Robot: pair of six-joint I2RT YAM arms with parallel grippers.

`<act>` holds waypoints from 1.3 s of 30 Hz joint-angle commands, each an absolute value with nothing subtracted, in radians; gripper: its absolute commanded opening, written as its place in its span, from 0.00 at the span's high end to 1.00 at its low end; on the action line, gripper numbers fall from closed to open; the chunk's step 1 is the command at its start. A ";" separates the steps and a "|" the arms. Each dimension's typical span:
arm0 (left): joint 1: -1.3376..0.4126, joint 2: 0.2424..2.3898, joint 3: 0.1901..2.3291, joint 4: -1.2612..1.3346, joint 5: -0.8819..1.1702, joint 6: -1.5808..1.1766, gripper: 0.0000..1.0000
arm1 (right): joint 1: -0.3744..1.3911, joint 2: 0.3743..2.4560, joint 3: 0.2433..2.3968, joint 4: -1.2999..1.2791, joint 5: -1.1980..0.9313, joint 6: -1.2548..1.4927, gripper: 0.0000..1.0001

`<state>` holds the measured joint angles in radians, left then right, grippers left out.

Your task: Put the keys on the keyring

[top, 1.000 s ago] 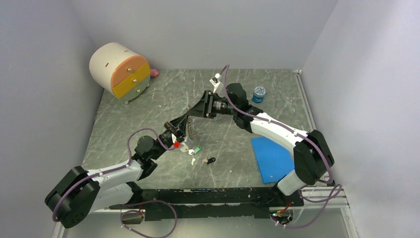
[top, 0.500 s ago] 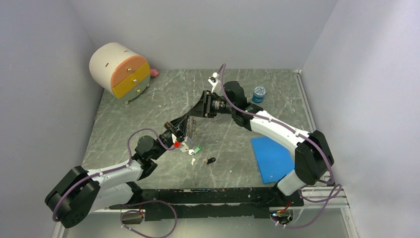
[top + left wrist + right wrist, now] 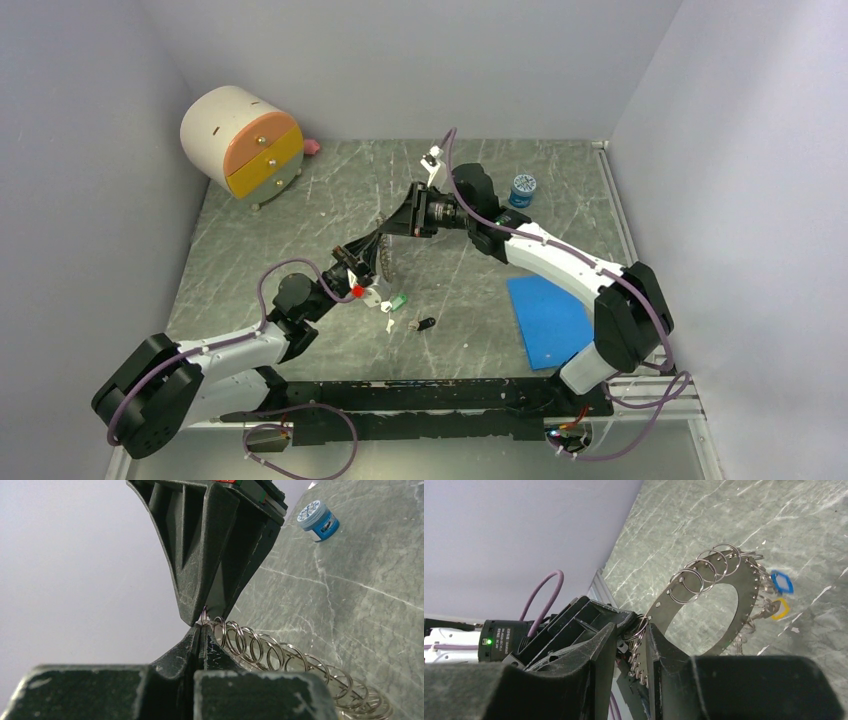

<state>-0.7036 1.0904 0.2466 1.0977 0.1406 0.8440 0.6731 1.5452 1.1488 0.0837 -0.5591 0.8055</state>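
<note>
Where the two arms meet above the middle of the table (image 3: 300, 220), the left gripper (image 3: 200, 631) has its fingers pressed together on the rim of the keyring (image 3: 748, 587), which is lifted off the surface and tilted. The keyring is a thin flat metal hoop whose perforated edge carries a row of small split rings (image 3: 260, 650). It looks light and stiff, though its smooth metal is likely to slip or swivel in a pinch. The loose rings will probably swing and catch, so the flat rim is the safer place to hold.

Just right of that grip, the right gripper (image 3: 633, 630) is closed to a narrow gap over split rings at the same stretch of rim, tip to tip with the left. A blue key (image 3: 781, 581) and a yellow key (image 3: 780, 608) hang from the far side of the hoop.

Below the hoop, a green key (image 3: 398, 301) and a black key (image 3: 426, 323) lie on the table. They are tiny and hard, and probably best taken by their plastic heads. Farther right stands a small blue jar (image 3: 523, 188).
</note>
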 commanded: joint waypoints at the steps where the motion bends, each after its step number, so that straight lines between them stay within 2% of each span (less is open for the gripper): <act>1: -0.709 1.087 0.262 1.167 0.167 0.852 0.97 | 0.678 1.558 1.186 0.134 -0.576 0.822 0.69; 5: -0.709 1.082 0.264 1.142 0.183 0.858 0.97 | 0.679 1.569 1.205 0.121 -0.572 0.818 0.73; 10: -0.709 1.075 0.272 1.090 0.199 0.876 0.97 | 0.677 1.580 1.213 0.126 -0.594 0.812 0.98; 14: -0.709 1.064 0.280 1.031 0.209 0.880 0.96 | 0.669 1.576 1.204 0.150 -0.630 0.791 1.00; 20: -0.709 1.054 0.292 1.019 0.185 0.742 0.48 | 0.636 1.560 1.222 0.092 -0.652 0.619 1.00; 23: -0.709 1.029 0.326 0.943 0.184 0.662 0.34 | 0.612 1.547 1.239 0.013 -0.638 0.502 1.00; 25: -0.709 1.004 0.360 0.857 0.203 0.608 0.14 | 0.592 1.537 1.249 -0.044 -0.627 0.421 1.00; 27: -0.708 0.979 0.399 0.751 0.240 0.556 0.07 | 0.569 1.519 1.237 -0.063 -0.619 0.347 1.00; 33: -0.689 0.951 0.508 0.536 0.387 0.371 0.06 | 0.547 1.407 1.101 0.010 -0.533 0.106 1.00; 39: -0.552 0.985 0.519 0.610 0.596 0.065 0.09 | 0.545 1.335 1.042 0.040 -0.498 -0.080 1.00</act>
